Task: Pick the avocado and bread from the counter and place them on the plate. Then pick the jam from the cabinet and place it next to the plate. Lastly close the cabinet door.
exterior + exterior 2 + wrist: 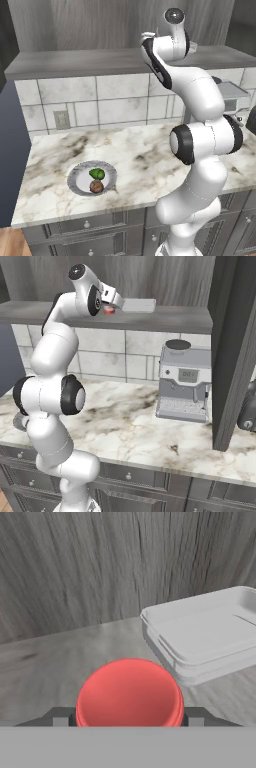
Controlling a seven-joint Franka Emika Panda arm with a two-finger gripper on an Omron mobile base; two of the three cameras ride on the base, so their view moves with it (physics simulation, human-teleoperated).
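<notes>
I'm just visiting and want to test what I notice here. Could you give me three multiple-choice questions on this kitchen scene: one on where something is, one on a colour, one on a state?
1. Where is the avocado?
A. on the plate
B. inside the cabinet
C. on the coffee machine

2. What colour is the jam jar?
A. white
B. red
C. green

3. How does the bread lie?
A. on the plate beside the avocado
B. held in the pincer
C. in the white tray

Answers:
1 A, the green lump sits on the dish.
2 B, the hand view shows a red jar between the pincer's fingers.
3 A, the brown lump rests on the plate by the avocado.
</notes>
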